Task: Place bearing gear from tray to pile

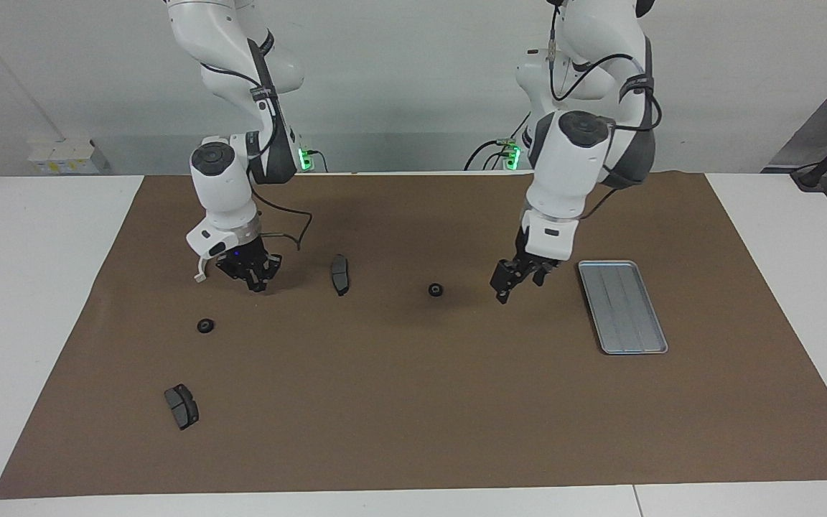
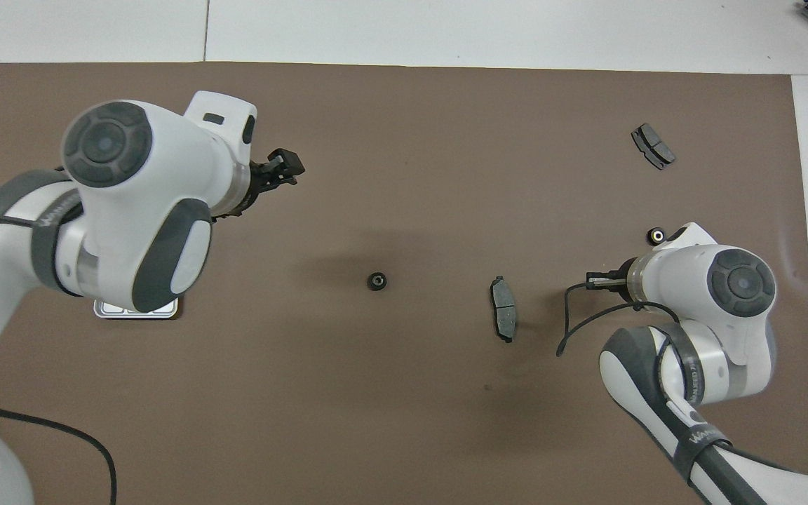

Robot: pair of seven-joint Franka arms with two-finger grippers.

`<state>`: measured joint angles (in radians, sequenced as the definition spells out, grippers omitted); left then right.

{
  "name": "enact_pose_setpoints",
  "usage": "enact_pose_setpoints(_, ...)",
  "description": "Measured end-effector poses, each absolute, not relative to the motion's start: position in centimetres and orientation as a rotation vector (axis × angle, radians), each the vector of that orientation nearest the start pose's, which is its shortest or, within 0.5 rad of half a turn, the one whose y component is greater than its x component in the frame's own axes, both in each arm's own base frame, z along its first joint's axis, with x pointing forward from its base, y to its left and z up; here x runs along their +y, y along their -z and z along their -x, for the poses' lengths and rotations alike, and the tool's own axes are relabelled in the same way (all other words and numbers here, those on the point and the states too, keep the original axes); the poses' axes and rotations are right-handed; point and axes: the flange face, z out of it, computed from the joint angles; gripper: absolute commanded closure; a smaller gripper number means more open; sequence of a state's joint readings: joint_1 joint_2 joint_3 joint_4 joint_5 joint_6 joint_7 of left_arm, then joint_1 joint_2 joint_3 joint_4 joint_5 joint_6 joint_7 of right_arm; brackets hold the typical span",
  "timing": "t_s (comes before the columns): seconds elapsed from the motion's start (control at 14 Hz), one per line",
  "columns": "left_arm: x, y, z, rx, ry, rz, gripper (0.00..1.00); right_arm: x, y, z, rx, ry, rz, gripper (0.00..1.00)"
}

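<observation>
Observer: gear (image 1: 436, 290) lies flat on the mat (image 1: 413, 402), off the tray (image 1: 622, 306); it sits between tray and the nearest pad (image 1: 340, 273), mid-table, touching neither.

Recorder: tray contents?

Observer: bare ridges, nothing on it; pile is loose at the right arm's end: bracket (image 1: 200, 273) half hidden by the right arm, second gear (image 1: 204, 325), other pad (image 1: 181, 406) farther from the robots.

Recorder: grippers?

Observer: left gripper (image 1: 517, 280) hangs over the mat between gear and tray, jaws apart, nothing in them; right gripper (image 1: 248, 278) low over the mat beside the bracket, jaws slightly open, nothing visibly held.

Recorder: so the step in hand, as you read it?

Observer: my judgement only; the gear is short of the pile, so someone carries it the rest of the way; the right arm looks better placed for that end.

Recorder: how to do it well?

Observer: open the jaws before descending; come over the gear, not in from the side, since the nearest pad lies on the straight path; drop vertically with fingers straddling the rim; close gently, because a small round part may roll or squirt out; lift clear of the mat before travelling; set it down near the second gear, with no shove against the bracket.
</observation>
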<state>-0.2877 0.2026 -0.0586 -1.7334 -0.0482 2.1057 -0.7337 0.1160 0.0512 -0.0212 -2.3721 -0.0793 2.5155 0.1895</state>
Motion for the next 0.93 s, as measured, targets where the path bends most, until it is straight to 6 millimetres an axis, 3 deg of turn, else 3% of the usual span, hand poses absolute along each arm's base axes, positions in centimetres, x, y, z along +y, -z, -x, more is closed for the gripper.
enact_pose_setpoints(0.07, -19.3, -48.5, -60.4, -0.611, 0.144, 3.213, 0.0, 4.9, -30.9, -50.8, 0.051, 0.151, 3.175, 0.0)
enact_pose_setpoints(0.36, -9.5, -50.3, -60.3, -0.342, -0.03, 3.211, 0.0, 5.8, -31.5, -51.2, 0.066, 0.166, 3.15, 0.0)
enact_pose_setpoints(0.5, -5.9, -51.5, -59.4, -0.246, -0.082, 3.199, 0.0, 7.8, -33.0, -51.9, 0.064, 0.193, 3.116, 0.0)
enact_pose_setpoints(0.72, -3.4, -54.4, -57.8, -0.154, -0.075, 3.156, 0.0, 13.3, -35.3, -52.3, 0.073, 0.229, 3.081, 0.0)
enact_pose_setpoints(0.93, -2.2, -56.8, -56.2, -0.116, -0.064, 3.156, 0.0, 18.8, -35.9, -51.3, 0.077, 0.241, 3.059, 0.0)
